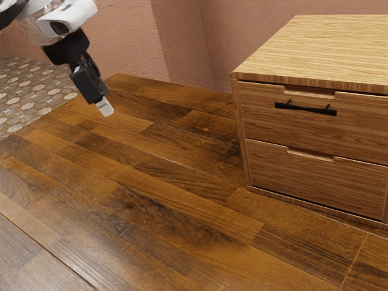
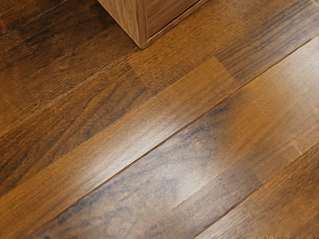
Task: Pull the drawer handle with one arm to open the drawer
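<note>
Our gripper, open or clenched we cannot tell, hangs well apart from the black handle; the top drawer sits shut, reach and pull both ahead.

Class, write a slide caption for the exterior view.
Black gripper hovers far from the black handle on the shut top drawer of a wooden cabinet.

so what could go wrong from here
The hand is far from the black handle, so a long approach may arrive misaligned and bump the top drawer front. The handle is a thin bar set close to the wood; a grip could slip off. Pulling might drag the whole cabinet.
</note>
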Robot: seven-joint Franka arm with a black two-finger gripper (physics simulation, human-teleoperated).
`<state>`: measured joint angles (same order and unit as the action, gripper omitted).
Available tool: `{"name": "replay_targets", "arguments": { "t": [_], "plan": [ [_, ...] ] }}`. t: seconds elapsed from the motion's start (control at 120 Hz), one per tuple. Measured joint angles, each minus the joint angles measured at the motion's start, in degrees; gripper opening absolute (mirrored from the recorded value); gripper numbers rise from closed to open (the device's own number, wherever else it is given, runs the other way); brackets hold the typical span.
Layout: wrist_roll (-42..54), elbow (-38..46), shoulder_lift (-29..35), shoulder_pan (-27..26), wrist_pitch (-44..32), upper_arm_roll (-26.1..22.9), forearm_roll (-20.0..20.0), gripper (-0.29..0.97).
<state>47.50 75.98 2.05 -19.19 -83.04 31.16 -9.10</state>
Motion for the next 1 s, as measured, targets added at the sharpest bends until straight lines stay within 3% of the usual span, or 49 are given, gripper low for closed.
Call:
{"name": "replay_targets", "arguments": {
  "t": [0.142,0.258,0.358,0.442,0.608,0.7,1.0],
  "plan": [
    [8.47,0.25,-2.83,0.26,-0.95,0.07,-0.88,0.68],
    [15.87,0.25,-0.37,-2.51,-1.2,0.55,-1.03,0.68],
    [22.69,2.29,4.0,11.82,-1.09,-14.74,-1.04,0.68],
    [27.5,8.55,10.13,15.21,-1.01,-19.88,-0.62,0.68],
    [35.59,16.93,18.2,11.16,-1.8,-21.37,4.24,0.68],
    [39.08,20.9,18.39,7.58,-4.93,-21.64,6.64,0.68],
    [48.97,27.4,20.39,4.82,-15.58,-21.4,8.68,0.68]
  ]
}}
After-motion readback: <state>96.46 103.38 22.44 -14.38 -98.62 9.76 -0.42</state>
